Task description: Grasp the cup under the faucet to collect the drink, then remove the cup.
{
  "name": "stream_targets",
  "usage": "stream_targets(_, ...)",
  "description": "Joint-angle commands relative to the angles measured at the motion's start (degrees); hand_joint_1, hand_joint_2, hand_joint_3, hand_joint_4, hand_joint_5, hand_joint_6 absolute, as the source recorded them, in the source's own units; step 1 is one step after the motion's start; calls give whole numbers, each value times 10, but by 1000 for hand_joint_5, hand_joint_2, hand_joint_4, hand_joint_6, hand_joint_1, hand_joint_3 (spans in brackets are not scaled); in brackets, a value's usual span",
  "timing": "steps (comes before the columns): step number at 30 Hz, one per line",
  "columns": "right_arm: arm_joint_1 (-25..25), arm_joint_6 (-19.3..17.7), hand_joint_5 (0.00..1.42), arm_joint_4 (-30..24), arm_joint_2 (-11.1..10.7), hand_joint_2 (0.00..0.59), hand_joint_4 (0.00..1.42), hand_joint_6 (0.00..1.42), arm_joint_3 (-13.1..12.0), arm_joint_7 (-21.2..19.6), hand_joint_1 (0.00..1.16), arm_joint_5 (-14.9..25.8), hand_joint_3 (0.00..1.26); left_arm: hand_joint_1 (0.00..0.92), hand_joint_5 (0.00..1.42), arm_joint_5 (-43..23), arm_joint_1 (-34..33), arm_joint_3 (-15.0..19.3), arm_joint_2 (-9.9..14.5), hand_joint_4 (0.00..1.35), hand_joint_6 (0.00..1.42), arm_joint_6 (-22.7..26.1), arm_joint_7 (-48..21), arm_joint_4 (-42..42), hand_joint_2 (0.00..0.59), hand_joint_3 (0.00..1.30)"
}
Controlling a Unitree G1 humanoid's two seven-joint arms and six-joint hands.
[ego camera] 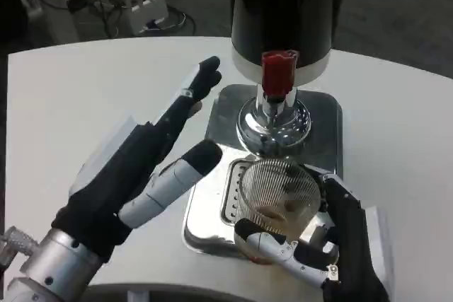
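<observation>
Already the right hand grips the clear ribbed plastic cup, fingers wrapped round its base, holding it over the steel drip tray beneath the chrome faucet with its red lever. Beyond, the left hand hovers with fingers spread, grasping nothing. Removal seemingly remains.

- The right hand gripped a clear ribbed cup, its fingers wrapped around the lower wall.
- The cup was held above the steel drip tray, just below the chrome faucet.
- A red tap handle stuck out above the faucet, on the front of a dark dispenser.
- The left hand hung over the white table, left of the tray, fingers straight and spread, holding nothing.
- Its longest fingertips reached toward the tray's rear left corner.
- A white power strip and cables lay on the floor beyond the table.
</observation>
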Motion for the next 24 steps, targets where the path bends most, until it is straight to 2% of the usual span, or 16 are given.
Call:
stream_targets(1,23,-9,1188,-58,13,129,979,1295,-6,43,894,25,845,0,0,52,38,-2,10,0,0,-55,15,13,48,0)
stream_targets(5,34,-7,1188,-92,-6,129,982,1297,-30,86,894,31,846,0,0,105,58,-2,29,0,0,-98,21,22,47,0)
stream_targets(10,48,-5,1188,-136,-16,128,982,1313,-48,125,894,27,846,0,0,141,87,7,53,0,0,-145,26,33,47,0)
stream_targets(12,52,-3,1188,-154,-24,128,982,1315,-54,145,894,27,846,0,0,197,112,11,76,0,0,-183,35,20,47,0)
stream_targets(14,57,1,1188,-172,-26,127,982,1316,-63,159,892,26,846,0,0,228,129,12,87,0,0,-207,44,13,47,0)
stream_targets(19,73,19,1188,-227,-39,126,982,1318,-79,200,887,25,846,0,0,270,163,23,94,0,0,-230,63,3,43,0)
stream_targets(24,87,44,1188,-275,-52,125,982,1320,-88,243,884,23,846,0,0,301,186,32,94,0,0,-219,68,-20,38,0)
